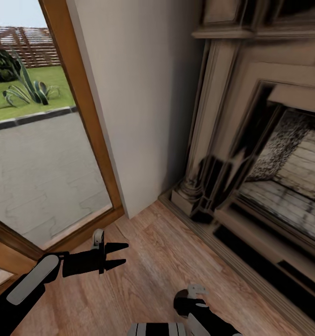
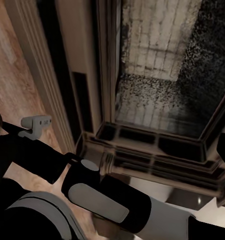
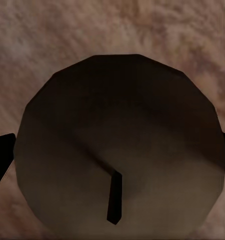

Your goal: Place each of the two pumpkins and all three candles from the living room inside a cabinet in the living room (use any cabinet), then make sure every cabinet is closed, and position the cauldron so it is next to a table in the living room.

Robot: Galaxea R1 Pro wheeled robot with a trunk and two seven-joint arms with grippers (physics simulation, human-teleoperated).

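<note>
A grey-beige candle (image 3: 117,115) with a dark wick sits between the two black fingertips (image 3: 0,152) of my right gripper (image 3: 112,150), which is shut on it above the wooden floor. In the head view the right wrist (image 1: 191,302) points down near the bottom edge and partly hides the candle. My left gripper (image 1: 121,254) hangs over the floor at the lower left, open with nothing between its fingers. The pumpkins, the cabinet, the cauldron and the table are out of view.
A stone fireplace (image 1: 250,154) with a dark firebox and a raised hearth takes up the right side. A white wall (image 1: 138,93) stands straight ahead. A wood-framed glass door (image 1: 89,126) to the garden is at the left. Wooden floor (image 1: 152,270) lies between them.
</note>
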